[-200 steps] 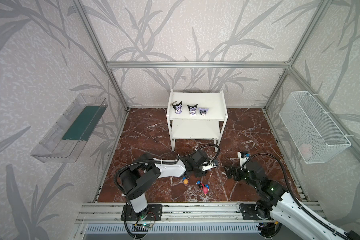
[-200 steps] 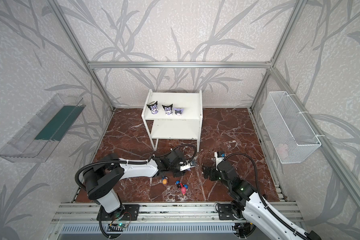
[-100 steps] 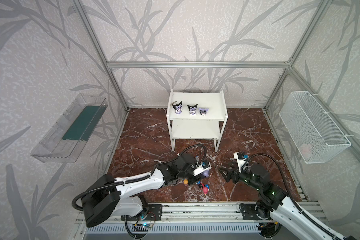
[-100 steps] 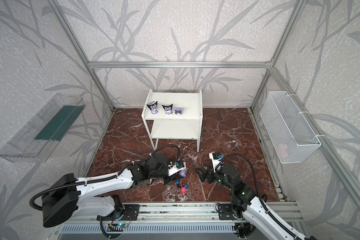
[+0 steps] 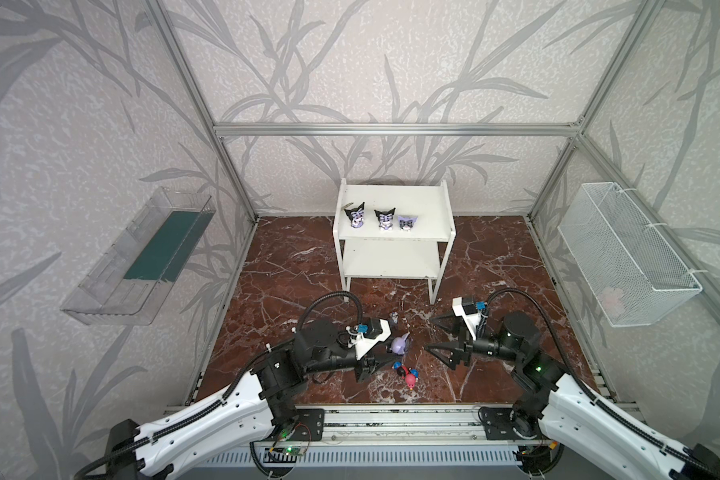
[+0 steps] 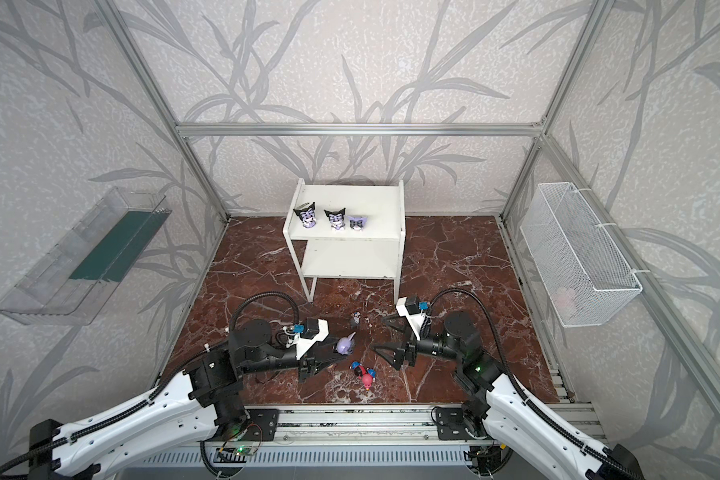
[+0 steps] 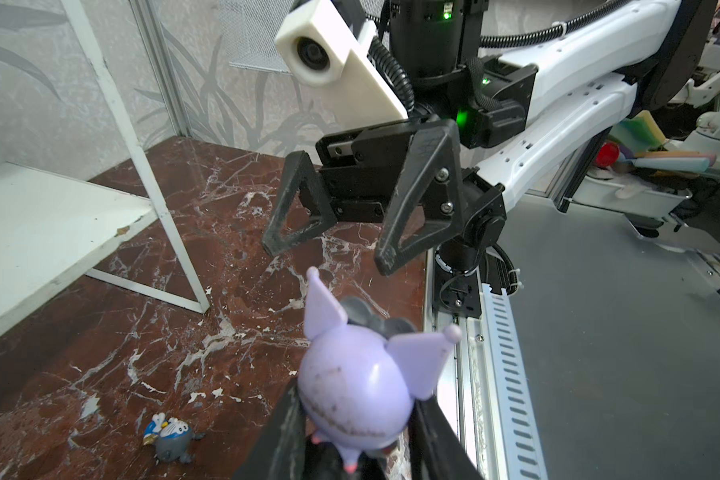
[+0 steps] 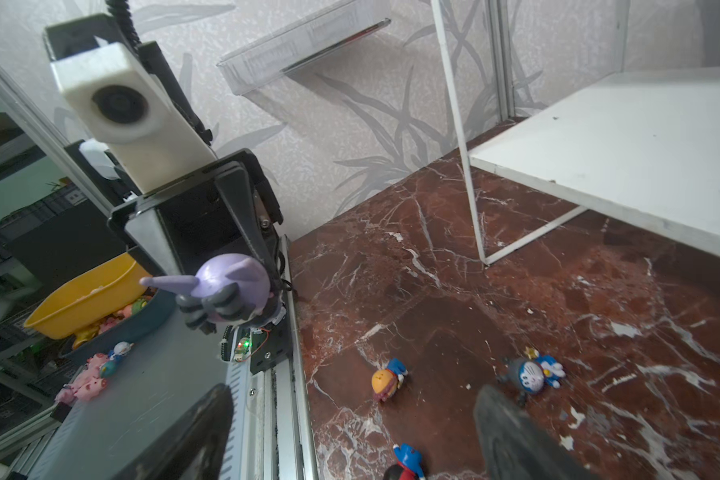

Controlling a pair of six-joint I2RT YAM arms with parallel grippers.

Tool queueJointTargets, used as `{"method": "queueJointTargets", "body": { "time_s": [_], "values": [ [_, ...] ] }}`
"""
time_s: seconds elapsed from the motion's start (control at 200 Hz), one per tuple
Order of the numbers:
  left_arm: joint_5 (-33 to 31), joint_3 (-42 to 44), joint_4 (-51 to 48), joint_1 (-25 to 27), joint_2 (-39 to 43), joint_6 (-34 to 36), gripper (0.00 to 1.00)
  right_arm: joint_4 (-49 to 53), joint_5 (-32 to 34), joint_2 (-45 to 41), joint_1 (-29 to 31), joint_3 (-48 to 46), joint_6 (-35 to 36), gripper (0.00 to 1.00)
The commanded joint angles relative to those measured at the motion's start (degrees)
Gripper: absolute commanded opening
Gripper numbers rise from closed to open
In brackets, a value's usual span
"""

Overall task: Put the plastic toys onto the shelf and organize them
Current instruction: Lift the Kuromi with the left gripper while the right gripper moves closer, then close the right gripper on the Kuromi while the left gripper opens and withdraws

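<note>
My left gripper [image 5: 385,351] [image 7: 358,436] is shut on a lavender pointed-ear toy [image 5: 400,345] [image 6: 345,344] [image 7: 358,386] [image 8: 229,291], held above the floor. My right gripper [image 5: 429,333] [image 6: 378,333] [image 7: 328,257] [image 8: 352,399] faces it, open and empty, a short gap away. On the floor lie a grey-headed toy [image 5: 393,319] [image 8: 531,374], an orange-headed toy [image 8: 385,380], a black-red toy [image 5: 400,368] [image 8: 404,461] and a pink toy [image 5: 411,378]. The white shelf [image 5: 425,208] [image 6: 381,203] carries three pointed-ear toys [image 5: 385,218] in a row on its top board.
A clear wall tray [image 5: 142,257] hangs on the left wall and a wire-mesh basket [image 5: 624,253] on the right wall. The shelf's thin front legs [image 5: 433,291] stand just behind the grippers. The metal front rail [image 5: 391,415] borders the marble floor.
The left arm has swung round and drawn its gripper slightly toward the front, still holding the lavender toy. The right gripper has moved left toward it.
</note>
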State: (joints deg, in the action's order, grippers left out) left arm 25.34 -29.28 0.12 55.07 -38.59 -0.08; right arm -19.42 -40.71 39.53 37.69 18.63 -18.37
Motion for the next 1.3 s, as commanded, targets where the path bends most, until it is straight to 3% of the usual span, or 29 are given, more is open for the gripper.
{"method": "queueJointTargets", "body": {
  "time_s": [0.0,0.125,0.265,0.615,0.84,0.97,1.099,1.294],
  "values": [
    [-1.6,1.2,-0.4,0.2,0.8,-1.3,0.31,-1.6,0.2,1.0,4.6,4.3,1.0,0.91],
    [-1.6,1.2,-0.1,0.2,0.6,-1.2,0.31,3.9,1.8,4.3,9.0,9.5,4.5,0.92],
    [-1.7,1.4,0.2,0.2,0.7,-1.2,0.3,2.8,3.1,7.6,11.6,11.1,5.5,0.92],
    [-2.3,1.7,0.3,0.2,2.7,-1.6,0.29,1.8,4.3,13.5,13.1,13.4,7.3,0.9],
    [-2.1,1.8,0.6,0.2,2.3,-1.6,0.29,1.4,4.8,15.3,14.0,14.8,8.1,0.73],
    [-2.0,1.7,0.5,0.2,1.9,-1.6,0.29,1.0,4.6,16.3,14.3,15.4,8.4,0.61],
    [-2.4,1.7,0.3,0.2,2.1,-1.5,0.29,1.1,4.8,16.5,14.4,15.7,8.6,0.41],
    [-3.6,0.8,-0.8,0.2,2.4,-1.1,0.32,2.0,7.2,15.3,14.3,16.2,8.8,0.27]
  ]
}}
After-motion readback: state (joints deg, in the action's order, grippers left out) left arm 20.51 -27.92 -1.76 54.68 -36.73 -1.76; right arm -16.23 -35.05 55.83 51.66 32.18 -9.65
